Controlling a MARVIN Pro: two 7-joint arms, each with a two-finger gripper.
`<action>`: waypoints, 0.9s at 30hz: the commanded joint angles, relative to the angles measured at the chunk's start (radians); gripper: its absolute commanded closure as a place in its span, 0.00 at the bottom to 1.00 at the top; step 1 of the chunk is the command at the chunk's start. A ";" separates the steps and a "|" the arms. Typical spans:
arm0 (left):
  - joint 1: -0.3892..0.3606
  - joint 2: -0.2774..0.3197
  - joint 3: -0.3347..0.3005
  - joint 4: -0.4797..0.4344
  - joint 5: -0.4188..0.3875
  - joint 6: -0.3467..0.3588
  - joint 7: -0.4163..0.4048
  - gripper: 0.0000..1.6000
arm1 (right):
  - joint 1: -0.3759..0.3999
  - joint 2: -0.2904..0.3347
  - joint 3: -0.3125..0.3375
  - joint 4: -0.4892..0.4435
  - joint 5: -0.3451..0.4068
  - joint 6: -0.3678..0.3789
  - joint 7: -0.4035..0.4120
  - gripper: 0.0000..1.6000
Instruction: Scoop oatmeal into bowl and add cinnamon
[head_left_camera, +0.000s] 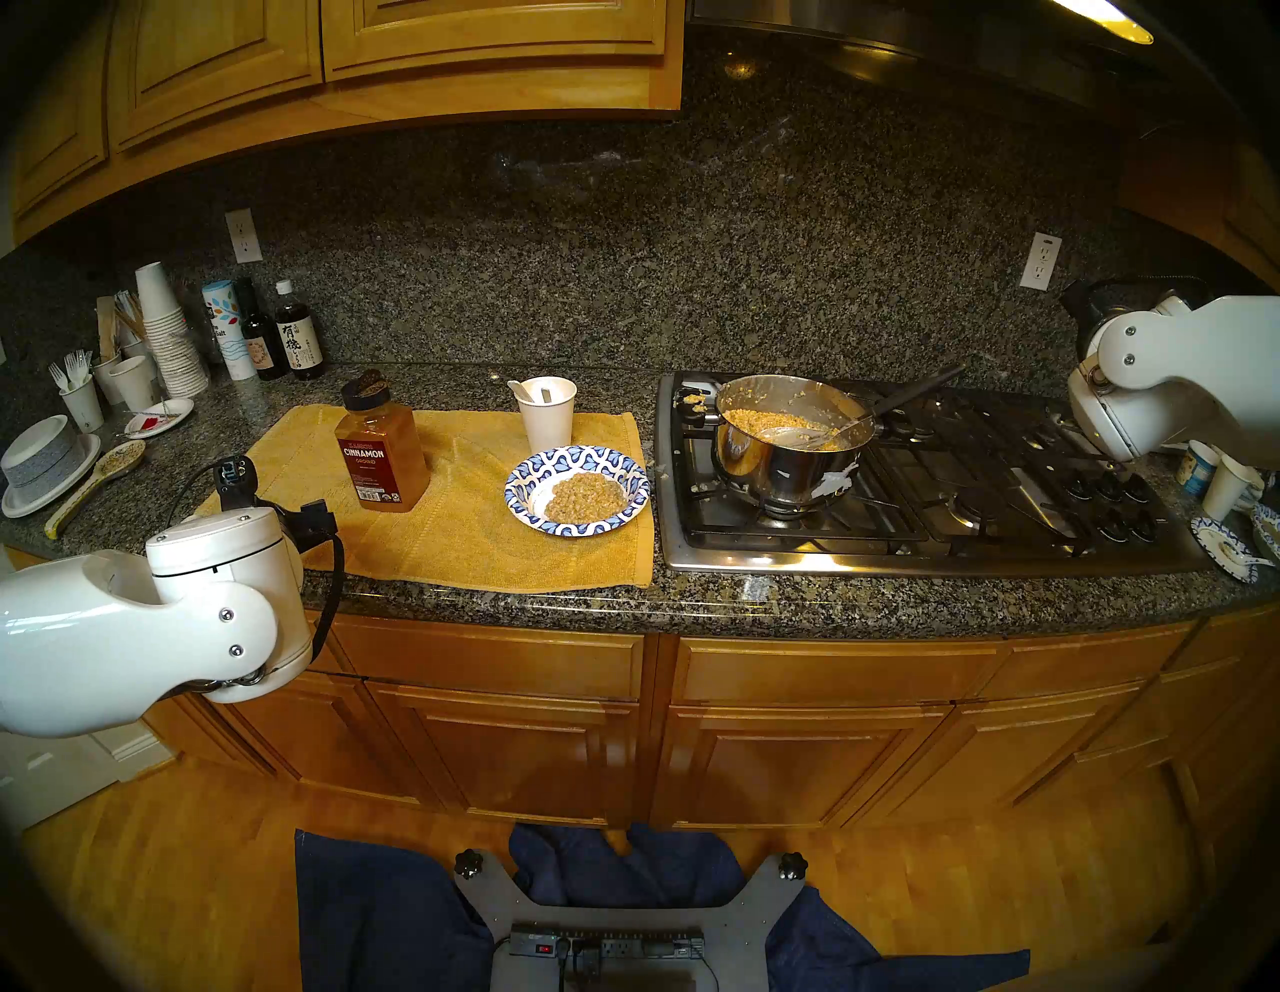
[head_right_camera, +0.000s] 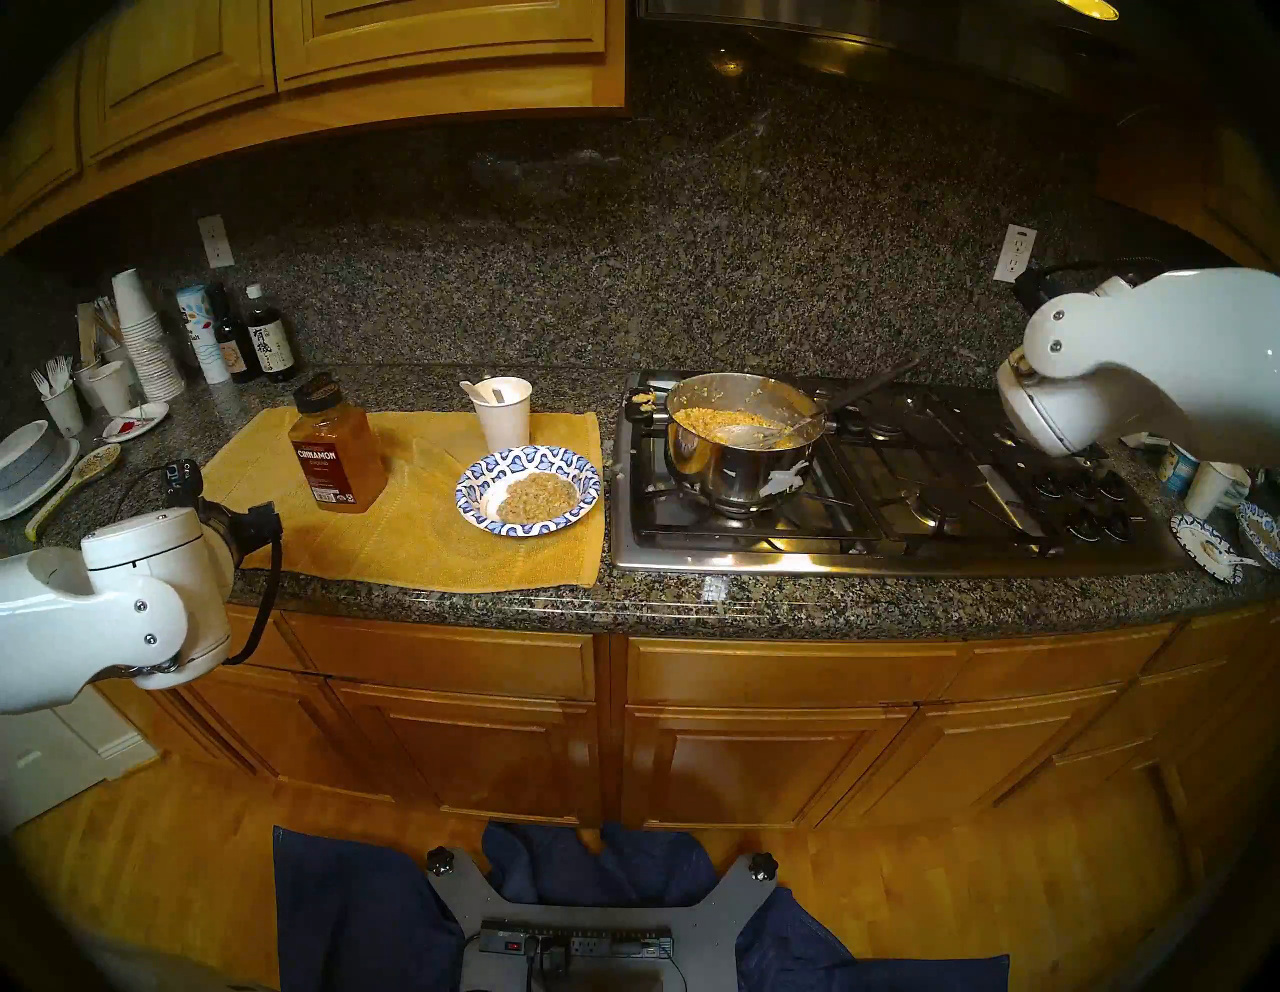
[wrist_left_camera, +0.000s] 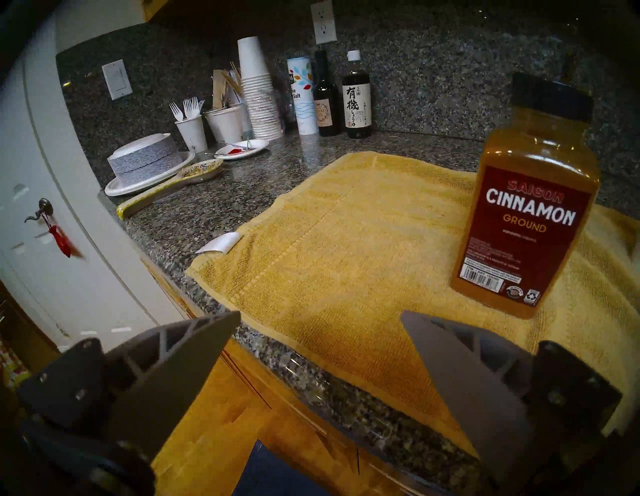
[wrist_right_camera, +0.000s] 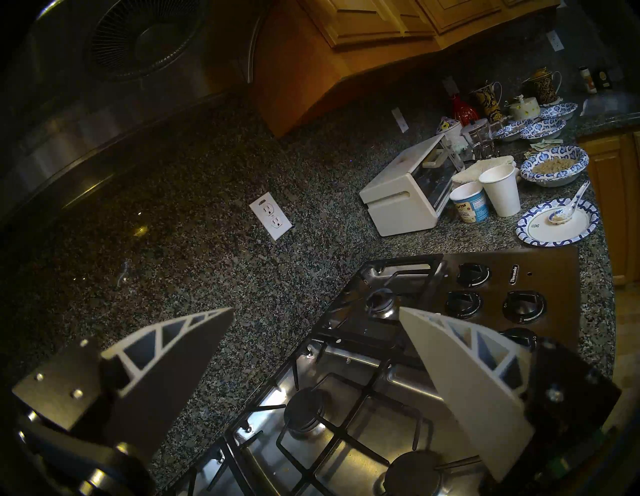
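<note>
The blue-and-white paper bowl (head_left_camera: 554, 461) sits on a yellow towel with a heap of oatmeal (head_left_camera: 584, 497) inside. More oatmeal (head_left_camera: 765, 419) fills a steel pot (head_left_camera: 776, 478) on the stove's left burner, and a metal spoon (head_left_camera: 796, 435) rests in it. Left of the bowl, the cinnamon jar (head_left_camera: 381, 443) stands upright with its black cap on. My left gripper (wrist_left_camera: 320, 313) is open and empty at the counter's front edge, and the cinnamon jar (wrist_left_camera: 530, 207) is ahead to its right. Over the stove's right rear burners my right gripper (wrist_right_camera: 316, 309) hangs open and empty.
A white paper cup (head_left_camera: 547, 412) holding a spoon stands behind the bowl. Stacked cups (head_left_camera: 170, 332), dark bottles (head_left_camera: 298, 339) and grey bowls (head_left_camera: 41, 457) crowd the left counter. Right of the stove are a toaster oven (wrist_right_camera: 408, 194), cups and patterned plates (wrist_right_camera: 557, 221). Stove knobs (head_left_camera: 1108, 492) sit front right.
</note>
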 joint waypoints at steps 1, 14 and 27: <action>0.002 0.002 -0.002 0.108 0.072 -0.034 -0.001 0.00 | 0.032 -0.009 0.015 0.011 -0.012 0.000 -0.010 0.00; 0.020 0.001 0.021 0.203 0.208 -0.123 -0.107 0.00 | 0.036 -0.011 0.015 0.011 -0.014 0.000 -0.016 0.00; 0.040 0.001 0.045 0.087 0.336 -0.211 -0.244 0.00 | 0.041 -0.011 0.013 0.009 -0.017 0.000 -0.020 0.00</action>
